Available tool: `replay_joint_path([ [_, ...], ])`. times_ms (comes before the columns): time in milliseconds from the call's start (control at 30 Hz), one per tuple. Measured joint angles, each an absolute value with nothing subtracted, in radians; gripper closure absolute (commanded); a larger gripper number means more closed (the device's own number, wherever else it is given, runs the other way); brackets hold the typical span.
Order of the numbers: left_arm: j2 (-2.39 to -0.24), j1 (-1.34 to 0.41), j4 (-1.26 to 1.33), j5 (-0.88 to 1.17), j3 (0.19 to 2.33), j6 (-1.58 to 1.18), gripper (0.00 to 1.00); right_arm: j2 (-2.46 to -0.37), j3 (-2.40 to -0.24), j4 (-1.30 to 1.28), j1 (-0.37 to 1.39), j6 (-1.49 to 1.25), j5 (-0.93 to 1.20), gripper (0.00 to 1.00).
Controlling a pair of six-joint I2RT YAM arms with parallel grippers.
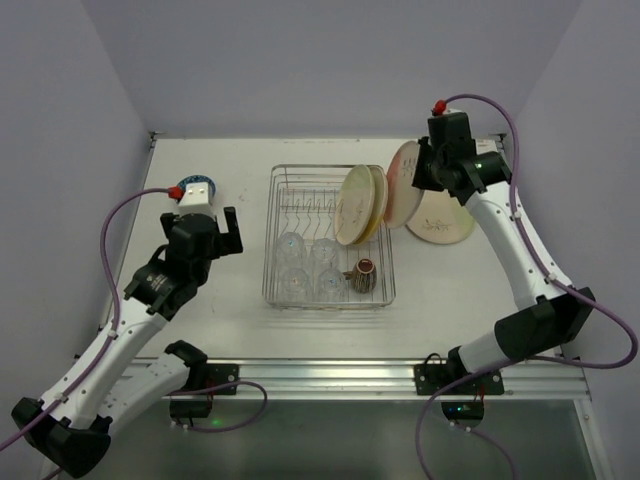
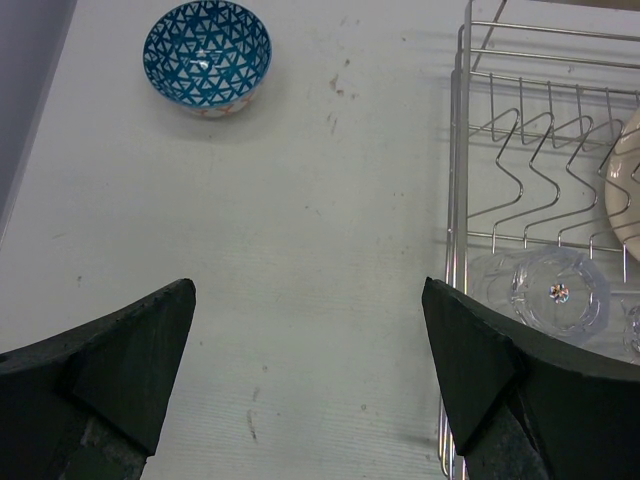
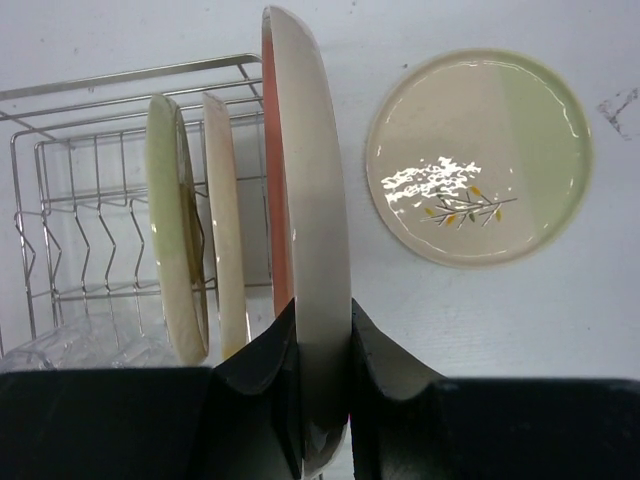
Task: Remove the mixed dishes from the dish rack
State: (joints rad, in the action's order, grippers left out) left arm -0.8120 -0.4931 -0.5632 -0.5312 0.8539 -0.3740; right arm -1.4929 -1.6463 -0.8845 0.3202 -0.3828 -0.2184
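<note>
The silver wire dish rack (image 1: 278, 200) stands mid-table. In it are two upright cream plates (image 1: 358, 205), several clear glasses (image 1: 291, 247) and a dark brown mug (image 1: 362, 276). My right gripper (image 1: 421, 172) is shut on the rim of a third plate (image 1: 402, 186), held on edge in the air just right of the rack. In the right wrist view its fingers (image 3: 390, 365) clamp that plate (image 3: 310, 190). The blue-patterned bowl (image 2: 207, 55) sits on the table left of the rack. My left gripper (image 2: 310, 370) is open and empty over bare table between bowl and rack.
One cream and pale-green plate (image 3: 480, 155) lies flat on the table right of the rack, also seen in the top view (image 1: 445, 225). The rack's left wall (image 2: 455, 200) stands close to my left gripper's right finger. White walls enclose the table on three sides.
</note>
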Motion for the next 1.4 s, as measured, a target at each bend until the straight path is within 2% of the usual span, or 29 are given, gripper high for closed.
replay_joint_path([
  [267,-0.802,-0.493,-0.563,-0.531,0.854,-0.374,0.0,-1.465,-1.663,-0.928,0.303,-0.382,-0.266,1.0],
  [467,-0.793,-0.493,-0.563,-0.531,0.854,-0.374,0.0,-1.387,-1.652,-0.913,0.187,-0.398,-0.255,1.0],
  [667,-0.788,-0.493,-0.563,-0.532,0.854,-0.374,0.0,-1.237,-1.441,-0.747,-0.036,-0.462,-0.184,1.0],
  [900,-0.774,-0.493,-0.563,-0.549,0.854,-0.374,0.0,-1.176,-1.093,-0.481,-0.29,-0.619,0.078,1.0],
  [1200,-0.768,-0.493,-0.563,-0.565,0.854,-0.374,0.0,-1.216,-0.84,-0.146,-0.392,-0.753,0.299,1.0],
  [1400,-0.772,-0.493,-0.563,-0.565,0.854,-0.374,0.0,-1.272,-0.768,0.028,-0.404,-0.779,0.377,1.0],
])
